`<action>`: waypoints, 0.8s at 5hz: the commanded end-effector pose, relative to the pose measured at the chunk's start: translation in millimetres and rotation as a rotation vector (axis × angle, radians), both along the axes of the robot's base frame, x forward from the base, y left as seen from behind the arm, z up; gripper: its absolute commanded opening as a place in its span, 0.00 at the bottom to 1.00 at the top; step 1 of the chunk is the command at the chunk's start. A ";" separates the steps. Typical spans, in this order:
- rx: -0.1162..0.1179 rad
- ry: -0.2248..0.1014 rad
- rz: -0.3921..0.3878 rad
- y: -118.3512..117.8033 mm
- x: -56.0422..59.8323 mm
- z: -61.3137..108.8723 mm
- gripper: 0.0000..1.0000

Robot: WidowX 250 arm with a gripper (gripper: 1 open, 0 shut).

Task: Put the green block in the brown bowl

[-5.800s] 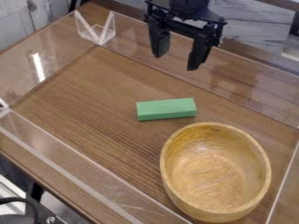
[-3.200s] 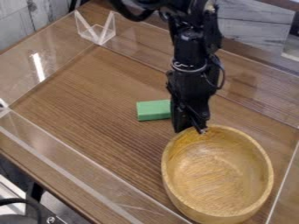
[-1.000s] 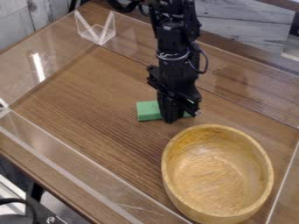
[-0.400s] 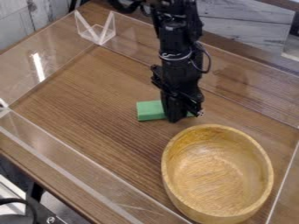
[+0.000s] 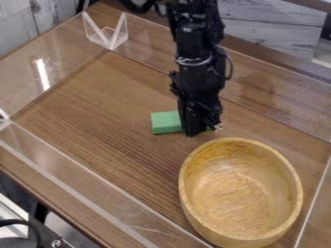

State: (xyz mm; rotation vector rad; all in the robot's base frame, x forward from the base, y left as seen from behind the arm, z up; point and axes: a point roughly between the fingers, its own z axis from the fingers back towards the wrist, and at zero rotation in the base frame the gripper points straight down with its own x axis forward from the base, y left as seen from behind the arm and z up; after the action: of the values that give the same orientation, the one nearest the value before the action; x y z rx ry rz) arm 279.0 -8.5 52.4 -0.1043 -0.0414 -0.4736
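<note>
The green block [image 5: 163,122] lies flat on the wooden table, just up and left of the brown bowl [image 5: 239,143]. Only its left part shows. My gripper [image 5: 196,127] points straight down onto the block's right part and hides it. Its black fingers stand close together on top of the block, shut with nothing between them. The block still rests on the table. The bowl sits at the front right, upright, with nothing inside it.
A clear acrylic stand [image 5: 104,31] is at the back left. Low clear acrylic walls [image 5: 72,179] run along the table's edges. The arm rises from the gripper toward the top of the view.
Earlier the gripper hung open above the back of the table. It came down by the bowl, then settled on the block. Over the last second it only rolled slightly.
</note>
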 end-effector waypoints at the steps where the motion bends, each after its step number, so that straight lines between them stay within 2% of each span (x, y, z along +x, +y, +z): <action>1: -0.004 -0.075 -0.066 7.8 5.8 23.9 0.00; 3: -0.005 -0.083 -0.084 32.6 -11.6 21.6 0.00; 4: -0.005 -0.084 -0.094 42.7 -11.3 18.4 0.00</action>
State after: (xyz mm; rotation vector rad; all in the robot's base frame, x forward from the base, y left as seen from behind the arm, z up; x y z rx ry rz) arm 262.7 32.8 59.9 -0.1087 -0.0786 -0.5676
